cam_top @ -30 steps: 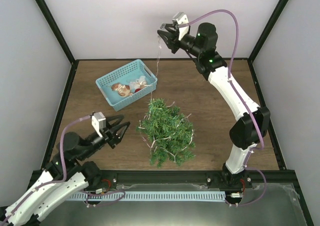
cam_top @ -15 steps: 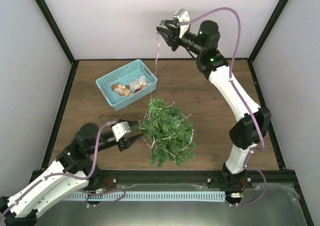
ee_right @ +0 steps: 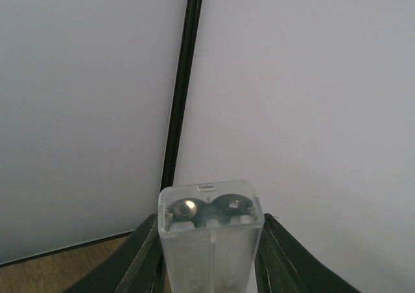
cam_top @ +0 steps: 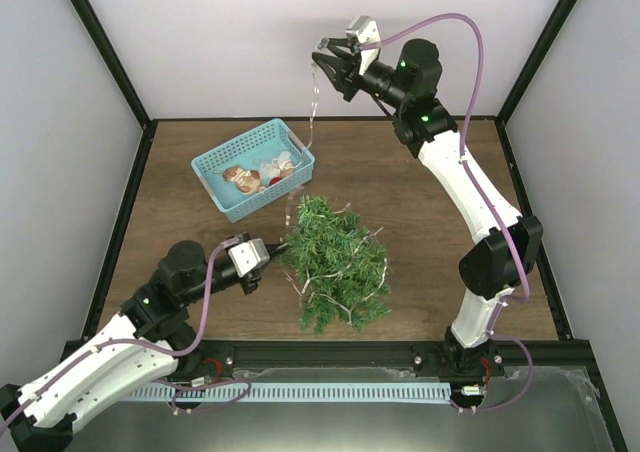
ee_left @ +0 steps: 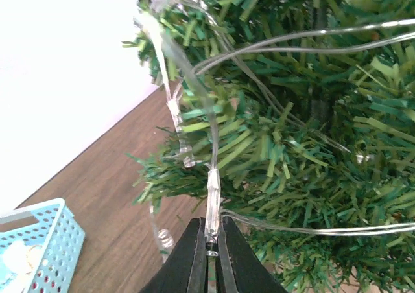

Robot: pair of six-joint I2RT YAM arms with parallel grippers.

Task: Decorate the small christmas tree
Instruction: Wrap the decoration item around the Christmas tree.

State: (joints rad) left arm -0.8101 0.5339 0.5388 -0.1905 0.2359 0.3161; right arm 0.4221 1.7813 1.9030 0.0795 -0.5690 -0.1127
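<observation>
"Well, the small christmas tree (cam_top: 335, 267) stands bushy and needle-stiff at mid-bench (cam_top: 400, 202), with clear wire (ee_left: 212, 176) looped through its branches."
"And the left tool (ee_left: 211, 231)?"
"Low, reaching level into the tree's left flank, clenched on that thin wire (only the wrist view shows the pinch)."
"The right tool (cam_top: 333, 67)?"
"Raised high behind the tree, grasping a clear, boxy battery case (ee_right: 211, 231), with wire dangling toward the tree. The latticed blue basket (cam_top: 250, 167) sits behind the tree, to its left."

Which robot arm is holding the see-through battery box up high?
The right arm's fingers clamp the clear battery box up high; the left arm's fingers only pinch the light wire down at the small christmas tree.
</observation>
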